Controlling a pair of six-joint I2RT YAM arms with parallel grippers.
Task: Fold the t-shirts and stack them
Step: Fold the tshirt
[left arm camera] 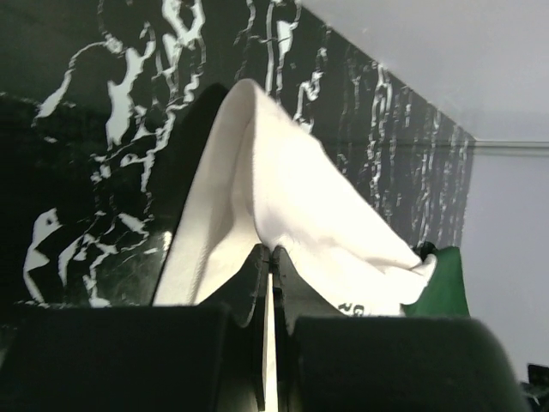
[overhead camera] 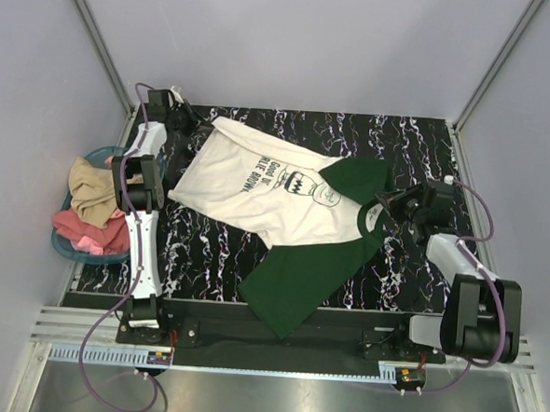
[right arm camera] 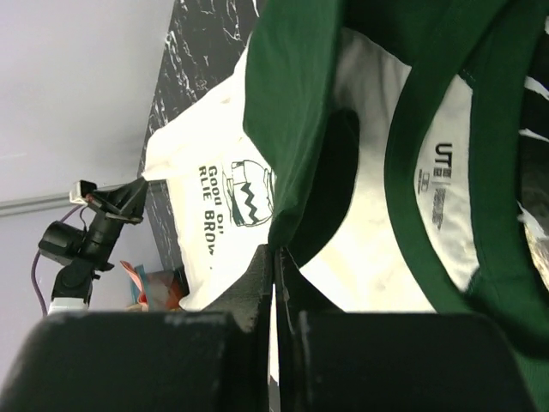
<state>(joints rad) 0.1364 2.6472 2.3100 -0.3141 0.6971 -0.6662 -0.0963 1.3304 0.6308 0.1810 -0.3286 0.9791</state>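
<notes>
A cream-white t-shirt [overhead camera: 257,191] with dark lettering lies spread across the black marbled table [overhead camera: 207,249]. Dark green cloth [overhead camera: 294,277] shows at its lower edge and at the right sleeve [overhead camera: 361,179]. Whether the green is a second t-shirt or part of the same one is unclear. My left gripper [overhead camera: 195,134] is shut on a far-left corner of the white cloth [left arm camera: 283,189], which rises in a peak from the jaws [left arm camera: 273,251]. My right gripper [overhead camera: 390,206] is shut on a fold of green cloth [right arm camera: 292,103] beside the green-rimmed collar [right arm camera: 403,154]; its jaws [right arm camera: 274,249] pinch the fold.
A blue basket [overhead camera: 67,245] off the table's left edge holds tan and pink-red clothes [overhead camera: 93,195]. Pale walls enclose the table on the left, back and right. A metal rail [overhead camera: 275,355] carries the arm bases along the near edge.
</notes>
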